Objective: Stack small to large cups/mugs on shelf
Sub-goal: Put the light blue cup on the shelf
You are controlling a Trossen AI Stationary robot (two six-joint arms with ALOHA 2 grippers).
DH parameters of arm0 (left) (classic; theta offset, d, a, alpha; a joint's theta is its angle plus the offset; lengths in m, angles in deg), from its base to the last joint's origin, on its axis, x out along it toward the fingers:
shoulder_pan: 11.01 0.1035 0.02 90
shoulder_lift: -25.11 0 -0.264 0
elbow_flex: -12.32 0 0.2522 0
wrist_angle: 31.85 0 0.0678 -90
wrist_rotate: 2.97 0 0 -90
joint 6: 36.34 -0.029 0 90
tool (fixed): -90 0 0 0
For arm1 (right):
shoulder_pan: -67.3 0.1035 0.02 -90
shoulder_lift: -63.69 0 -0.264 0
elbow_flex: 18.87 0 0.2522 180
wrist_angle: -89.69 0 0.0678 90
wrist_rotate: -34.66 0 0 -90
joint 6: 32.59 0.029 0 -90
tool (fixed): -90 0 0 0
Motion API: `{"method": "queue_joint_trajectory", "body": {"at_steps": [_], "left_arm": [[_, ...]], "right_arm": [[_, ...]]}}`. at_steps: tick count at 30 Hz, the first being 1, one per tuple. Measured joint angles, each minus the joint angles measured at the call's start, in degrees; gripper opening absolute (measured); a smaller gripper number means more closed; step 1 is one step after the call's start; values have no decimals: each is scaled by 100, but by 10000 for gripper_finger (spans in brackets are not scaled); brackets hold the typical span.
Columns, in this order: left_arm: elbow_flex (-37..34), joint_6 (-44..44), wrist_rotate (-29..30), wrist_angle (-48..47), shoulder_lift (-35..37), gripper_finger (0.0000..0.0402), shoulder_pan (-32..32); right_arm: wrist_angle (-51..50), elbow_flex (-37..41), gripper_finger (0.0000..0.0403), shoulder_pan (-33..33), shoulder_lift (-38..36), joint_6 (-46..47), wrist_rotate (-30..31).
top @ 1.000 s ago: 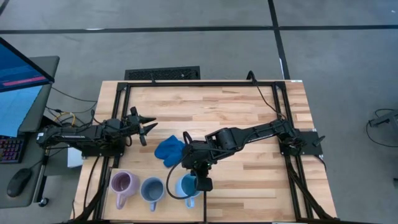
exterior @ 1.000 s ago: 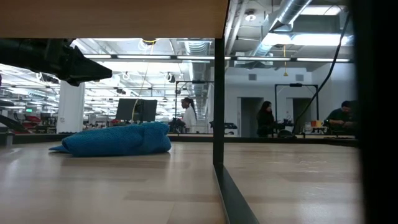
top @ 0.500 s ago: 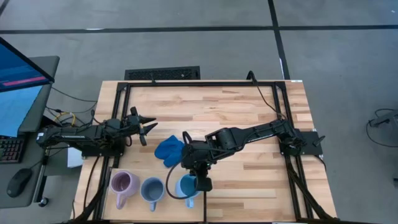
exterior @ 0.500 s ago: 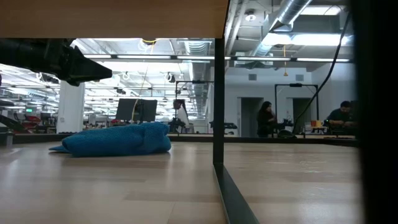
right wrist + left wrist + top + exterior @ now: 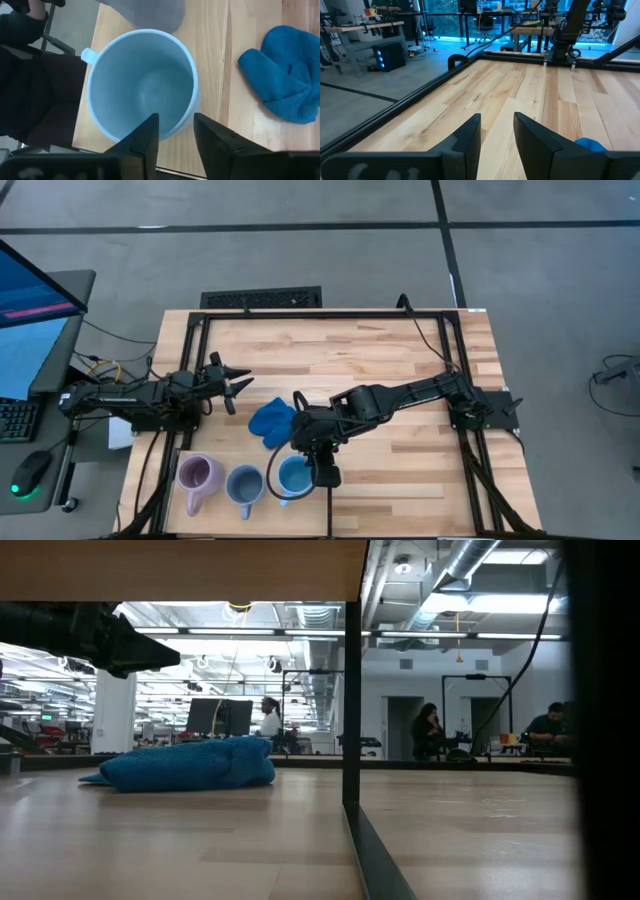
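Light-blue mug (image 5: 142,82) upright, empty, glossy; right end effector (image 5: 175,131) fingers apart above rim; left end effector (image 5: 496,131) parted.

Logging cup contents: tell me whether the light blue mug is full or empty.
Empty. The right wrist view looks straight down into the light blue mug, and its bare pale bottom shows with nothing inside.

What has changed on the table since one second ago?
The light blue mug shifted slightly toward the grey-blue mug, the right gripper above its rim. In the low view, a distant person moved left. The left gripper, lilac mug and cloth stayed.
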Motion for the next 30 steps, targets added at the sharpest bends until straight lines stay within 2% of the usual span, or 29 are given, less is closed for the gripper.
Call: {"method": "queue_joint_trajectory", "body": {"at_steps": [11,30], "left_arm": [[2,0,-4,-2,0,108,2],[0,0,-9,-4,0,108,2]], "right_arm": [[65,0,171,0,0,-245,3],[217,0,169,-22,0,-752,2]]}}
